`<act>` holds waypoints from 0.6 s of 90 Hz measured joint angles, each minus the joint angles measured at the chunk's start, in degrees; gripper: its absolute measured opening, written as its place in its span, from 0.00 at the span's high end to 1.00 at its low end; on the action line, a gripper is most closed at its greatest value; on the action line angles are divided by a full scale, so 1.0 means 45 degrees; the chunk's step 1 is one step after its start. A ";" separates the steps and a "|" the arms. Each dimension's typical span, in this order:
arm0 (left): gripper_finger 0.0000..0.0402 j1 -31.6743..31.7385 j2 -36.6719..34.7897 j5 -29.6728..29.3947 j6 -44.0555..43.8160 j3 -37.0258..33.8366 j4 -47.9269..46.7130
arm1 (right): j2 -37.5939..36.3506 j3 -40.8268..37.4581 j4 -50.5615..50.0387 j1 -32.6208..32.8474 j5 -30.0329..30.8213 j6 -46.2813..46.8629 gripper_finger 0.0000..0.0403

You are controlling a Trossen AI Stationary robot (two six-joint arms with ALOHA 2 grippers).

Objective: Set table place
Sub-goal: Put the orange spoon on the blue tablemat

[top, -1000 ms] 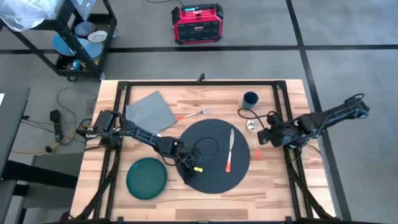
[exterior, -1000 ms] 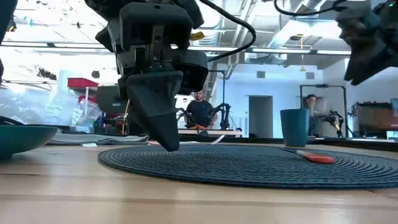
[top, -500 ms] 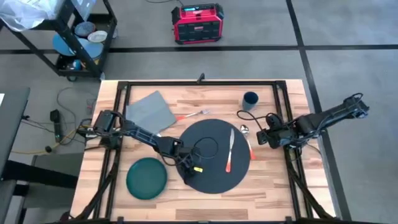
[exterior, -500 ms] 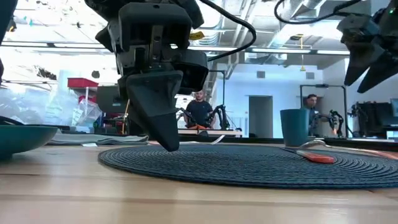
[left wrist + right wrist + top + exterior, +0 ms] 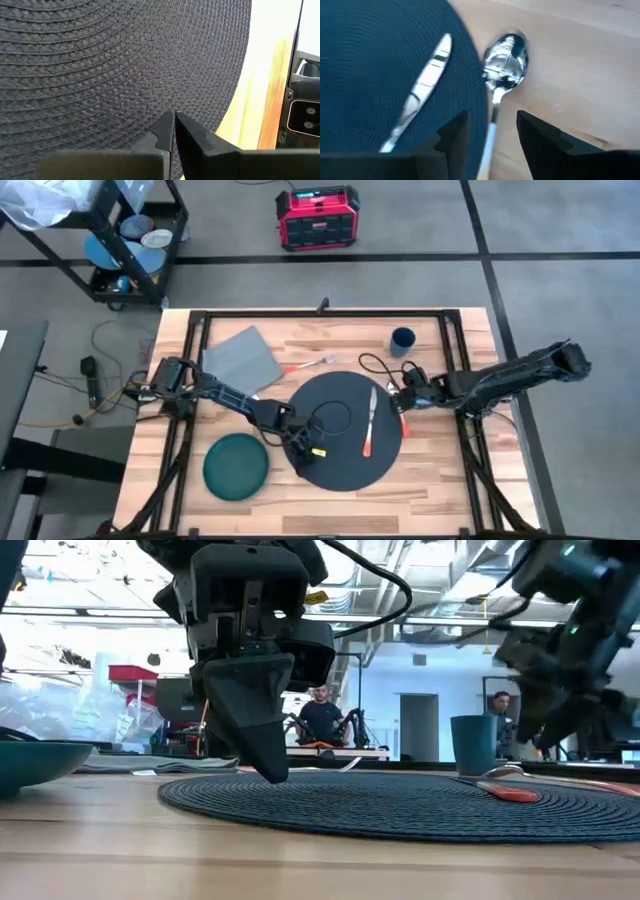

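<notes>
Left gripper [image 5: 297,452], fingers closed and empty, hovers just above one round dark grey woven mat [image 5: 345,430] mid-table; right gripper [image 5: 400,393], fingers parted, hovers over one silver spoon [image 5: 504,62] beside one orange-handled knife [image 5: 369,423].

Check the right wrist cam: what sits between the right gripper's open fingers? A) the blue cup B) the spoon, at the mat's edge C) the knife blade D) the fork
B: the right gripper is open with the spoon in line between its fingers, lying on the table just off the dark grey mat; the knife lies on the mat beside it.
</notes>
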 joint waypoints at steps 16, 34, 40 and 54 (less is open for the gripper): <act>1.00 -0.0005 0.0000 0.0117 0.0081 0.0000 -0.0011 | 0.0518 -0.0021 0.0419 -0.0716 -0.0700 -0.0916 0.58; 1.00 -0.0005 0.0000 0.0151 0.0228 0.0000 -0.0010 | 0.0669 -0.0137 0.1191 -0.1228 -0.1196 -0.1544 0.60; 1.00 -0.0005 -0.0004 0.0151 0.0233 0.0000 -0.0019 | 0.0837 -0.0359 0.1410 -0.1400 -0.1435 -0.1569 0.61; 1.00 -0.0005 -0.0005 0.0158 0.0236 0.0000 -0.0074 | 0.1272 -0.0613 0.1924 -0.1638 -0.1723 -0.1592 0.64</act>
